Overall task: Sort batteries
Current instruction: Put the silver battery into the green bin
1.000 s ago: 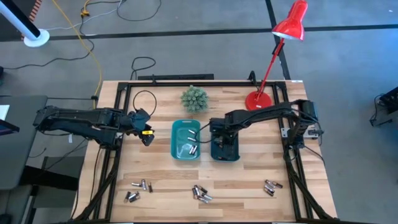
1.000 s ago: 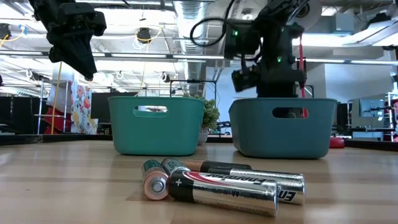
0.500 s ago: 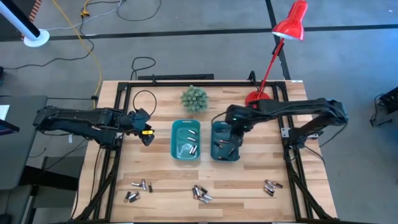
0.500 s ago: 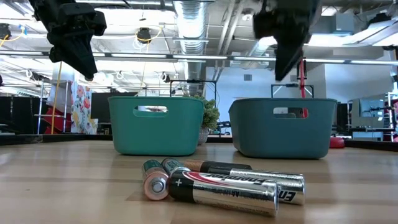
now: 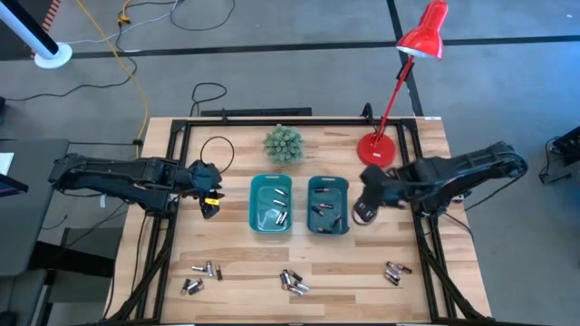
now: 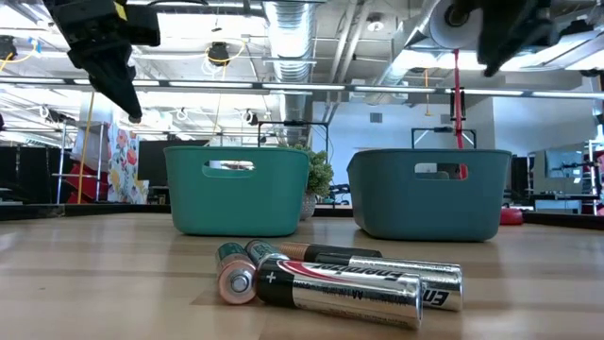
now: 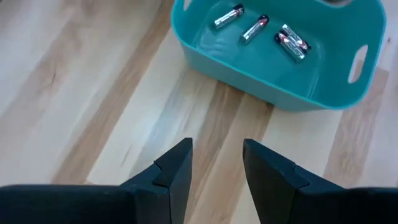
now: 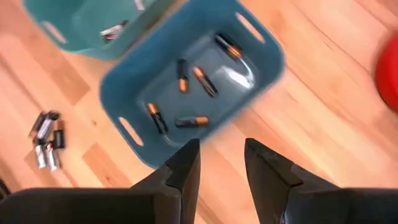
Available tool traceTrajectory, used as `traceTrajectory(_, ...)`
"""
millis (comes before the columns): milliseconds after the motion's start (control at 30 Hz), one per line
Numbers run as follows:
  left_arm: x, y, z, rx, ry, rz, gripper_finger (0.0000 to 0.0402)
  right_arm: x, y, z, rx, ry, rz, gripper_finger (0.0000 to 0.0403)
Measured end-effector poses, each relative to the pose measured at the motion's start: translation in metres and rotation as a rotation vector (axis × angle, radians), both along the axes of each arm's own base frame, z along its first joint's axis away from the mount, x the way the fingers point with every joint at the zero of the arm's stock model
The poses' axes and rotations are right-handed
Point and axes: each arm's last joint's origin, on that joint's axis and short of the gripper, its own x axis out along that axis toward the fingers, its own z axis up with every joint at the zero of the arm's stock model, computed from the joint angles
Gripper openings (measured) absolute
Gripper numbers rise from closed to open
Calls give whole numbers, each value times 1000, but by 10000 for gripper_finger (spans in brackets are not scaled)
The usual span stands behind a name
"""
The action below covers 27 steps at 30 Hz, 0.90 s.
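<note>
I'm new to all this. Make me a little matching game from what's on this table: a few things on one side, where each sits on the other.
Things:
1. red lamp
2. green plant
3. right bin
4. right tool

Places:
A. far edge, behind the bins
B. far right corner
C. just right of the right bin
D. beside the left bin

Pairs: 1-B, 2-A, 3-D, 4-C

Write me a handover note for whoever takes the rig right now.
Left gripper: jaws open, empty, above the table left of the left bin.
Right gripper: jaws open, empty, right of the right bin.
Done: four silver cells in the left bin, five dark ones in the right.
Left: three loose clusters along the near edge, left, middle, right.
</note>
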Motion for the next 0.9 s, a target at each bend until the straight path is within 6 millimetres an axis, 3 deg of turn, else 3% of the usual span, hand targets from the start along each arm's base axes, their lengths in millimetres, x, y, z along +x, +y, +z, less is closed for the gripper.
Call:
traceTrajectory(200,-1,0,-1,-74,-16,93,133,-22,28,-5,-20,17,-135,140)
traceTrajectory(500,-7,-7,-5,-287,33,247,133,-38,61,-63,73,4,-231,140)
traceTrajectory(700,-7,-21,-5,-385,10,302,132,-42,67,-95,97,-17,-200,140)
traceTrajectory(900,2,-47,-17,-493,84,434,132,-50,71,-107,93,-22,-111,140)
